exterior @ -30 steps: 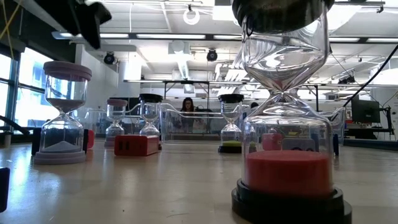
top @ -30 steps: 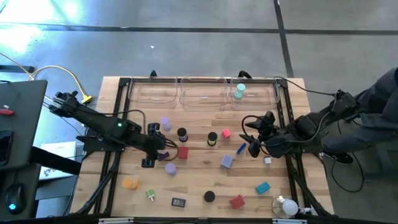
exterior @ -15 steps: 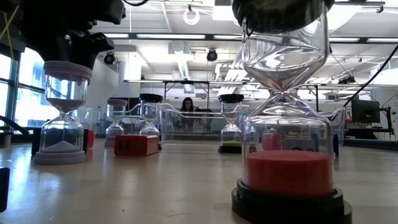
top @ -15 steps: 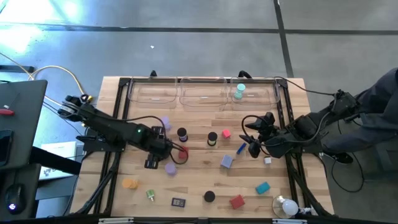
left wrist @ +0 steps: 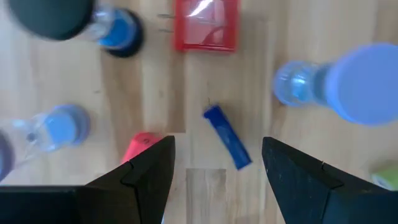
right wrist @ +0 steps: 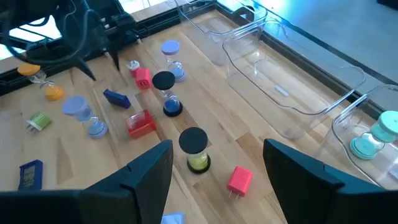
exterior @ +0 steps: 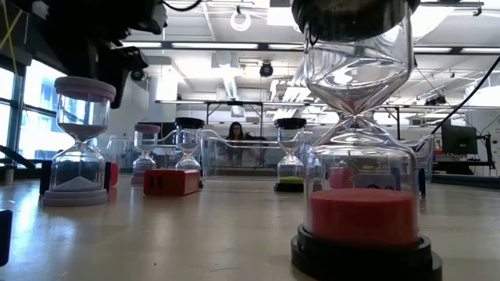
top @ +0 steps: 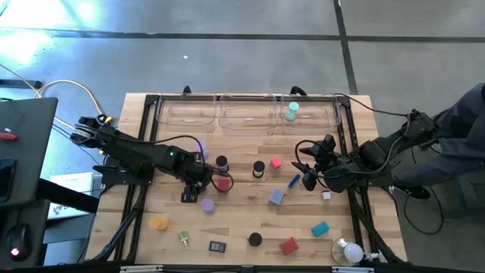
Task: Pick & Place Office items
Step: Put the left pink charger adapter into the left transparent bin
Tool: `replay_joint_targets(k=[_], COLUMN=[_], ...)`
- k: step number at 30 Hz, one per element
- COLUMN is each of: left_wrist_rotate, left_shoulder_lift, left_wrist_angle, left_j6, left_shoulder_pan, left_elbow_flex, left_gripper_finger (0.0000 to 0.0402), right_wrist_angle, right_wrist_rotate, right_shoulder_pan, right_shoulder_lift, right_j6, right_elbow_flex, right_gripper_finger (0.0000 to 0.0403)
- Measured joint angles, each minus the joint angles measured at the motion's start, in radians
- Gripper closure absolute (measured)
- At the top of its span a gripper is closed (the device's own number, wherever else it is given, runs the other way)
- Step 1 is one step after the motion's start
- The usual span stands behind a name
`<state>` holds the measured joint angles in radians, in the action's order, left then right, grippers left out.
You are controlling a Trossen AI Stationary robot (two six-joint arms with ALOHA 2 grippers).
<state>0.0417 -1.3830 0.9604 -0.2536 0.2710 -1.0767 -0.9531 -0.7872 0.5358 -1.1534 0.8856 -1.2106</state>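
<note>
Blue plastic, a short flat stick (left wrist: 227, 137), lies near the red rectangular block (left wrist: 205, 25), under my left gripper (top: 201, 180), whose fingers stand apart and empty. I judge it light, stiff and a little slick, so I would pinch its narrow sides at mid-length. The pale wooden table (top: 242, 224) looks smooth, and it is crowded around the block. My right gripper (top: 309, 176), likewise spread and empty, waits well apart from the block. Beyond the table is a bright open workshop.
</note>
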Motion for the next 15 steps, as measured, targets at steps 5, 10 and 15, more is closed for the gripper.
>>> replay_joint_targets(k=[5,10,15], left_wrist_rotate=[-0.047,-0.047,-0.048], left_shoulder_lift=[0.000,0.000,0.000], left_wrist_angle=[0.000,0.000,0.005], left_j6=[0.063,0.063,0.067], left_shoulder_pan=[0.000,-0.011,-0.024], left_elbow_flex=[0.000,0.000,0.000], left_gripper_finger=[0.0167,0.0158,0.0118], right_wrist_angle=[-0.001,-0.001,-0.001], right_wrist_rotate=[-0.033,-0.056,-0.060], right_shoulder_pan=[0.000,-0.002,-0.002], right_shoulder_lift=[0.000,0.000,0.000], right_j6=[-0.001,-0.001,-0.001], right_elbow_flex=[0.000,0.000,0.000], right_gripper_finger=[0.0164,0.0164,0.0164])
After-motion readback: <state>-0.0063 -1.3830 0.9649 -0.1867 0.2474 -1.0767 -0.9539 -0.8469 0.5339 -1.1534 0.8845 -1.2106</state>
